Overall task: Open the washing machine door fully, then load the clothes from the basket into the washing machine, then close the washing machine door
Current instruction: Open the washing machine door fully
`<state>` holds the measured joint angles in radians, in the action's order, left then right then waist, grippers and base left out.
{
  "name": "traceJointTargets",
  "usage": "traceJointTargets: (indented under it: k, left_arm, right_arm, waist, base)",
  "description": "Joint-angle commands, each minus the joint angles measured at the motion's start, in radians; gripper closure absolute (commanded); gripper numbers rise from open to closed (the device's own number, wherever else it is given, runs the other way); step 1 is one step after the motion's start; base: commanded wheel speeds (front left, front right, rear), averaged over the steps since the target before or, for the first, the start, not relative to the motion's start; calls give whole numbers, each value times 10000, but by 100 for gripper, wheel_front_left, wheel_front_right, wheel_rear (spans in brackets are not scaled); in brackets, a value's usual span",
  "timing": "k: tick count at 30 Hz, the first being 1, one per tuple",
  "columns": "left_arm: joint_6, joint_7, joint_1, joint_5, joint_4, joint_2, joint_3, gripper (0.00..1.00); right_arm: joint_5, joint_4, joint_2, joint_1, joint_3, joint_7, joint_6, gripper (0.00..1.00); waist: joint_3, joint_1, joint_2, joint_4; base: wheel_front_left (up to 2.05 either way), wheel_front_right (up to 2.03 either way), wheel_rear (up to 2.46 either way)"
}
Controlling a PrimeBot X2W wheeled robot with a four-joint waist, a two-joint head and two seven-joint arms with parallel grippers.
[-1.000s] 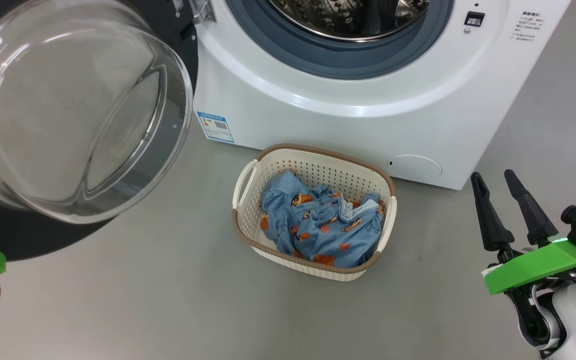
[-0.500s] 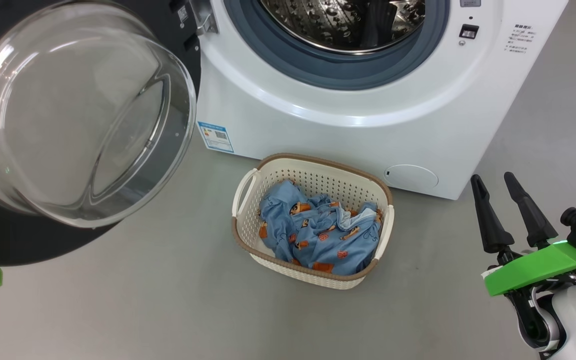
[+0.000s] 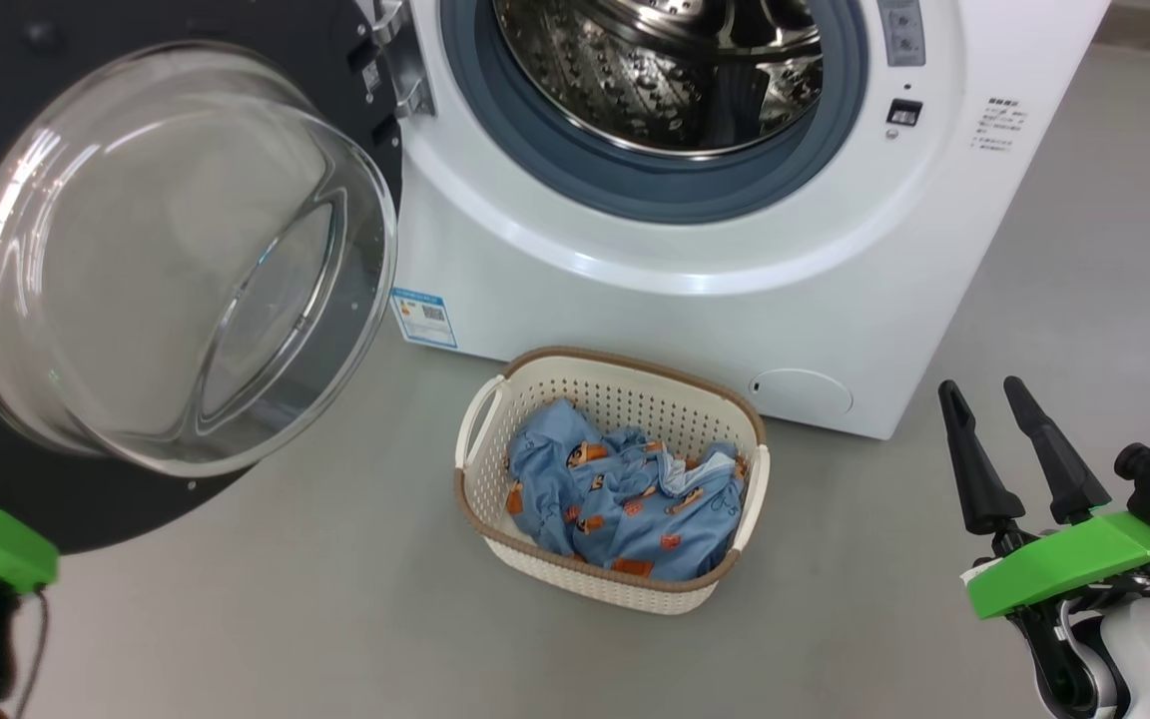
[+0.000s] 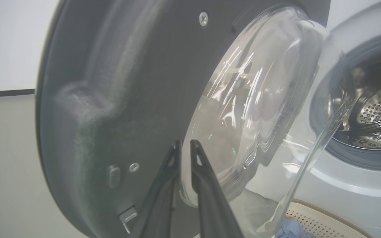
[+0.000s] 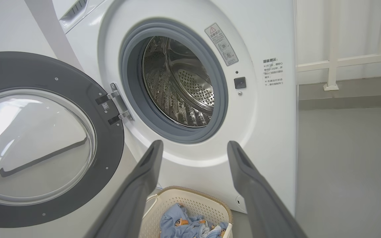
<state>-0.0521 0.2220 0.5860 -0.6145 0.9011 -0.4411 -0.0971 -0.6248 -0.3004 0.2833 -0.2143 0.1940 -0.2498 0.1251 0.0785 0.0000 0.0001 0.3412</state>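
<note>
The washing machine door hangs open, clothes in the basket.
My left pincer is nearly pinched together by the door's glass; my right pincer stands spread, empty.

washing machine mouth unblocked, door swung wide left, basket top open

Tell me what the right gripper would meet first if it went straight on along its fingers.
Probably the big white front-loading washing machine: the open right gripper points at its front around the lower grey rubber gasket, with nothing visibly between. Depth is unclear.
</note>
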Motion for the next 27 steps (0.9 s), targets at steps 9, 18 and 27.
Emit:
traceJointTargets:
  k: [9, 18, 27]
  left_arm:
    - [539, 228, -1707, 58, -3073, 424, 10, 0]
    - [1244, -231, -3258, 154, -5699, 803, -335, 0]
    - [1725, -418, -4110, 259, -7153, 941, -520, 0]
  right_arm:
    - [-43, 175, 121, 178, 439, -120, 56, 0]
    - [-76, 157, 127, 252, 656, -120, 56, 0]
    - [-91, 162, 239, 139, 782, -120, 56, 0]
  waist:
    - [-656, 0, -1, -548]
    - [-873, 0, -1, -1351]
    - [-874, 0, -1, -2338]
  base:
    - [0, 0, 0]
    - [0, 0, 0]
    - [0, 0, 0]
